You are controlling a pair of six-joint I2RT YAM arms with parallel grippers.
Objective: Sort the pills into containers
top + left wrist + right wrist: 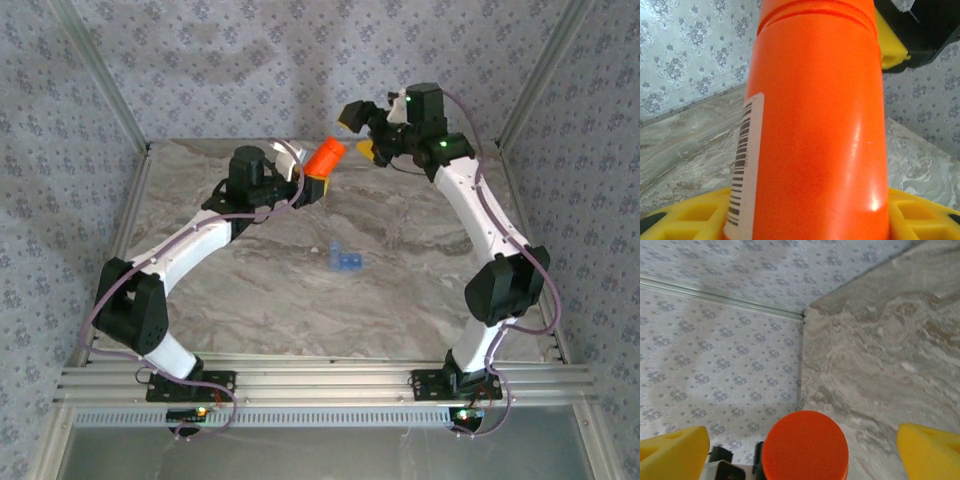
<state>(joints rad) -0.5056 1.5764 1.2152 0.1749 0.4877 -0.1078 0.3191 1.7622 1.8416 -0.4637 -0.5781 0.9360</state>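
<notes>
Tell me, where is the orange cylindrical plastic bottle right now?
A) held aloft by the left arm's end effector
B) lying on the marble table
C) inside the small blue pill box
A: the left end effector clamps the orange cylindrical plastic bottle above the marble table.

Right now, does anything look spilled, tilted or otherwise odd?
Nothing is spilled. The orange bottle is held tilted in the air by the left pincer, its end looking closed; the blue pill box sits on the table.
</notes>
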